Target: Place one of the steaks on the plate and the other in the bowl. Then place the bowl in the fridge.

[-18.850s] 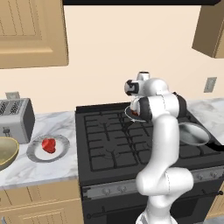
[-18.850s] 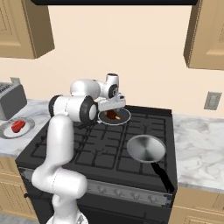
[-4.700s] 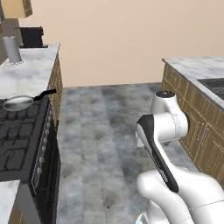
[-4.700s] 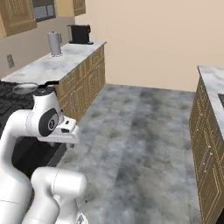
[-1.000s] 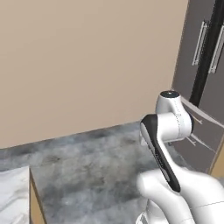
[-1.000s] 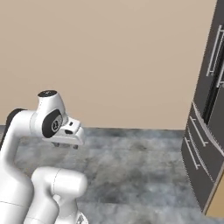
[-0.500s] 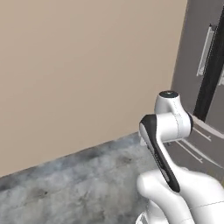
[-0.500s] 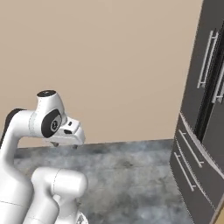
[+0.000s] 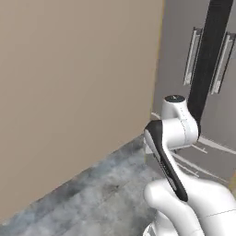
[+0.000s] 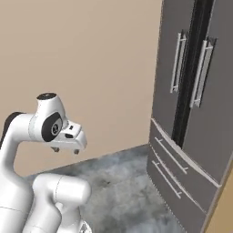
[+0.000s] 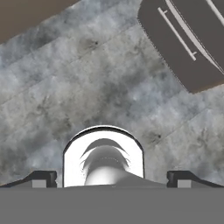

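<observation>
The fridge [image 10: 182, 91] stands at the right, tall and dark grey, with both doors shut, two vertical bar handles and two lower drawers. It also fills the right of the left base view as the fridge [image 9: 184, 69]. My gripper [image 10: 65, 150] hangs open and empty from the folded arm, pointing down at the floor, well short of the fridge. In the hand view the fingertips [image 11: 43, 178] stand wide apart with nothing between them, and the fridge's bottom drawer [image 11: 192, 48] lies at the upper right. The steaks, the plate and the bowl are out of view.
A bare beige wall [image 9: 69, 92] runs along the left up to the fridge's side. Grey stone floor [image 10: 123, 191] lies between me and the fridge. A tan panel edge [image 10: 223, 205] shows at the lower right.
The whole picture has shifted: the base has turned, so the fridge now sits larger and further left in both base views. The arm stays folded and the gripper stays open.
</observation>
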### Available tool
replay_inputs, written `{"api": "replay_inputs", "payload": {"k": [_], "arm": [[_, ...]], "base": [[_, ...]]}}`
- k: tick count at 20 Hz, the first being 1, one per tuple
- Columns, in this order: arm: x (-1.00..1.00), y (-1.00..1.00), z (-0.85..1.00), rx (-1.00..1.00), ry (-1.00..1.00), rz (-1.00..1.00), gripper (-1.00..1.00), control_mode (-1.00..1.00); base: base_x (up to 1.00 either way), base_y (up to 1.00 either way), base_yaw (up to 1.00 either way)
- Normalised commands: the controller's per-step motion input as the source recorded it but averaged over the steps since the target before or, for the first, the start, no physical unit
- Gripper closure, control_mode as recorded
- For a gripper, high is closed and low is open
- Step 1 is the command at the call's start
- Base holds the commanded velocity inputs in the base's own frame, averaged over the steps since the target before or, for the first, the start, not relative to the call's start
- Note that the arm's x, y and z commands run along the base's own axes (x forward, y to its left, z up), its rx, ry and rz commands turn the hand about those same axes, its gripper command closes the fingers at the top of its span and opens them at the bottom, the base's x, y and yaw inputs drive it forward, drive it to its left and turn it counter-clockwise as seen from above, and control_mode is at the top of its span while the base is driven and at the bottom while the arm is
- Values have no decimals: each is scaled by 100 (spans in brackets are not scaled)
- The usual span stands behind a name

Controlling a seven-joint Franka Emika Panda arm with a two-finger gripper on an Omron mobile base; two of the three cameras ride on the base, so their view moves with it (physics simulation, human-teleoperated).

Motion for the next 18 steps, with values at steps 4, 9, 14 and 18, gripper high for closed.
{"api": "replay_inputs", "payload": {"k": [4,9,14,18], "arm": [[0,0,0,0,0,0,-100,100],[0,0,0,0,0,0,-100,100],[0,0,0,0,0,0,-100,100],[0,0,0,0,0,0,-100,100]], "base": [[22,-7,-78],[29,-8,-71],[28,41,-43],[33,50,-70]]}}
